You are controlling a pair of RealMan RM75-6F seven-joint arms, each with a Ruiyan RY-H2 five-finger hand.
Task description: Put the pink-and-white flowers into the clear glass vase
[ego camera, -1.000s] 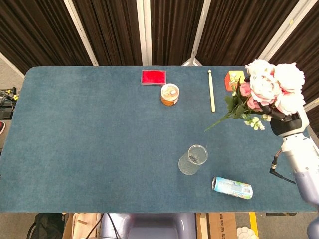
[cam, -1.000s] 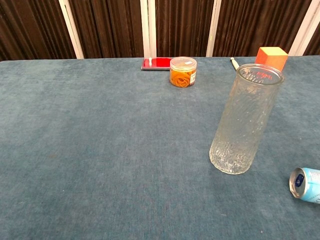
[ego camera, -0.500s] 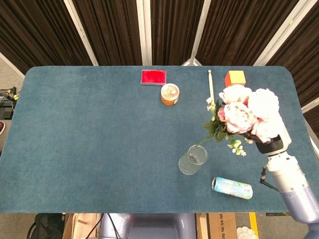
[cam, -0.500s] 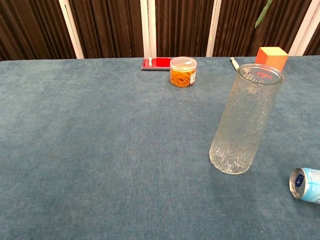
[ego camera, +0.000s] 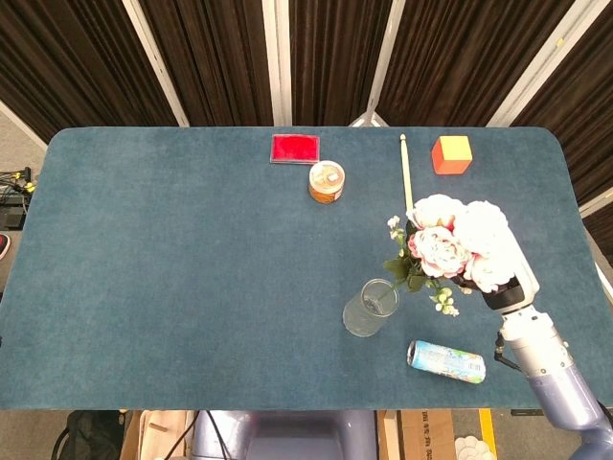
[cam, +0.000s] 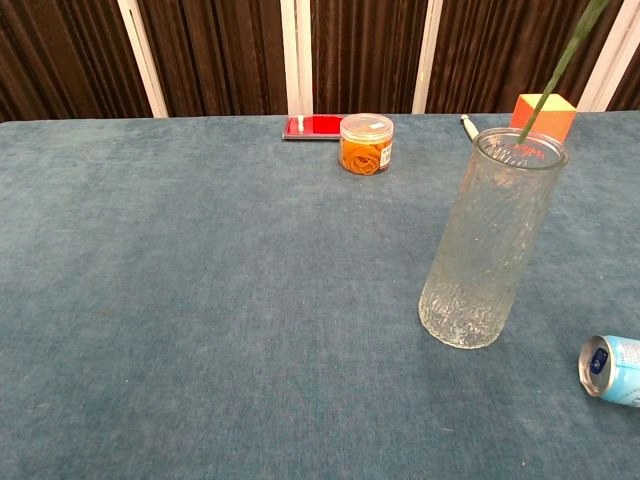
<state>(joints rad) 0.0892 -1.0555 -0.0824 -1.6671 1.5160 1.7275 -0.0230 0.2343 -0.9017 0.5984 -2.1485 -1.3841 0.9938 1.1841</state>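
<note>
Standing upright near the table's front edge, the clear glass vase has the green stem slanting down so its tip sits at the rim, with the pink-and-white flowers just to its right and raised above it. The right hand holds the bunch from beneath, its fingers hidden by blooms; the left hand is out of sight. Step in hand: insertion; the next move likely calls for tipping the stem upright and lowering it in.

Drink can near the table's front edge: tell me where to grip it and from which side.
Grip the drink can across the middle of its round body, coming from above: it lies on its side, open end toward the glass vase, with both long sides unobstructed.
</note>
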